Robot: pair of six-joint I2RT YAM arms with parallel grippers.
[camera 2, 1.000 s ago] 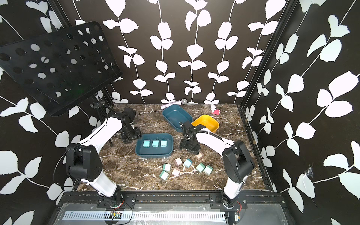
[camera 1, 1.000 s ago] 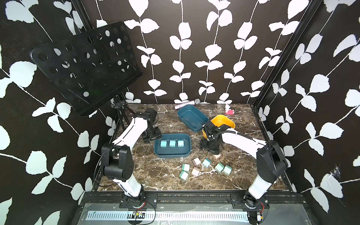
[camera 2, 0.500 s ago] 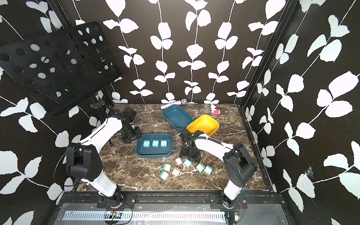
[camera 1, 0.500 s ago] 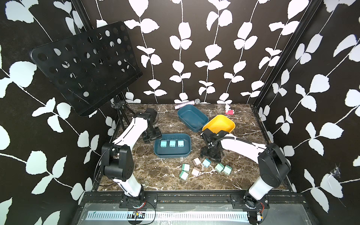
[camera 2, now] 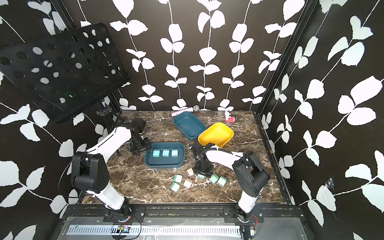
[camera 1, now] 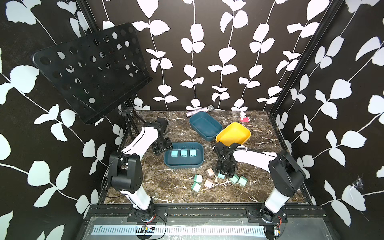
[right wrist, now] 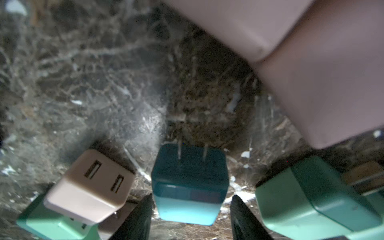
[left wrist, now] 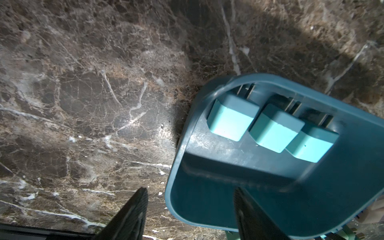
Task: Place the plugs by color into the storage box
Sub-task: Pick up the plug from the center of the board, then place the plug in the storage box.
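The right gripper (right wrist: 191,196) has its jaws on either side of the light blue plug (right wrist: 190,182), but I cannot tell whether they press it. A beige plug (right wrist: 91,187) and a mint green plug (right wrist: 311,197) lie just outside the fingers (right wrist: 135,218), so a lift could drag or knock them. The left gripper (left wrist: 189,188) stands released over the rim of the teal tray (left wrist: 218,158).

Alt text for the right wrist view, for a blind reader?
A light blue plug lies on the marble table, prongs pointing toward the top of the picture, between the fingertips of the right end effector. Pinkish beige plugs and mint green plugs crowd around it.
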